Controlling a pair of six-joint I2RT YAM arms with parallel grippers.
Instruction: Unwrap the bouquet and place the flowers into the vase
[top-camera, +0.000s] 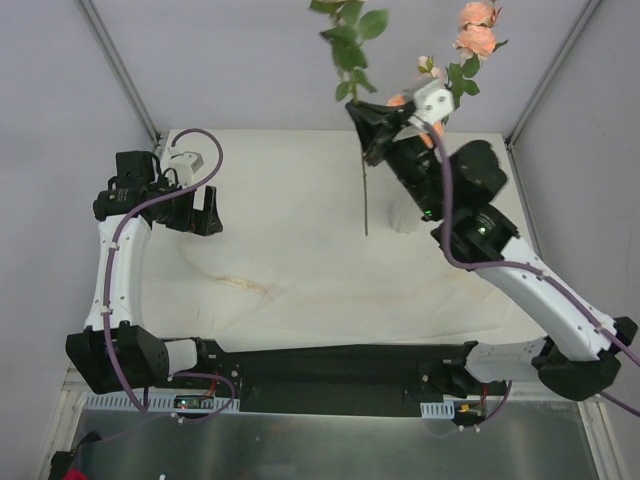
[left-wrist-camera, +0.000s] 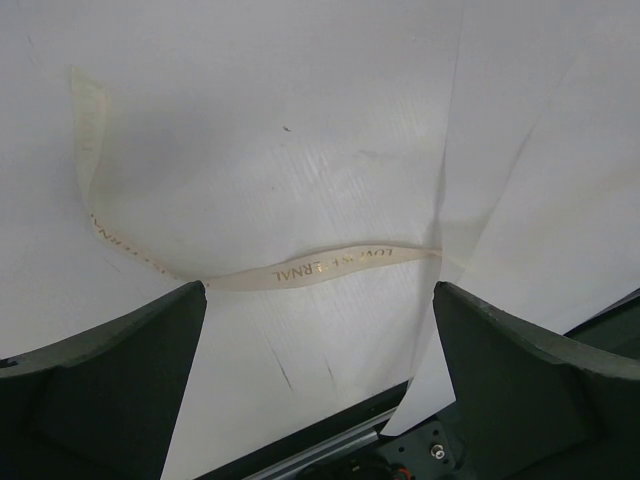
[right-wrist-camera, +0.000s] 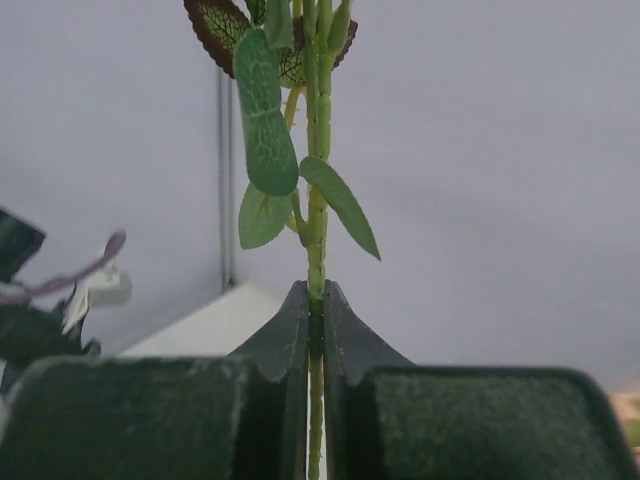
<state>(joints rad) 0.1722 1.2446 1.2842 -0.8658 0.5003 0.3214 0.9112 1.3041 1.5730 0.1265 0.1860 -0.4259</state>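
Right gripper (right-wrist-camera: 315, 300): jaws pinched tight on a leafy green stem (right-wrist-camera: 316, 200), held upright.
Stem's foot: hangs just left of the clear vase (top-camera: 403, 216), which the right arm half hides.
Peach roses (top-camera: 478, 35): high beside the right wrist.
Left gripper (left-wrist-camera: 318, 292): jaws spread wide, holding nothing, above the cream ribbon (left-wrist-camera: 300, 268).
Wrapping paper (left-wrist-camera: 300, 120): white, lying flat and open.

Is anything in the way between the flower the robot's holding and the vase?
Nothing visible lies between the stem in the right tool and the vase beside it. The robot's own arm hides the vase's mouth, though, so that part can't be checked.
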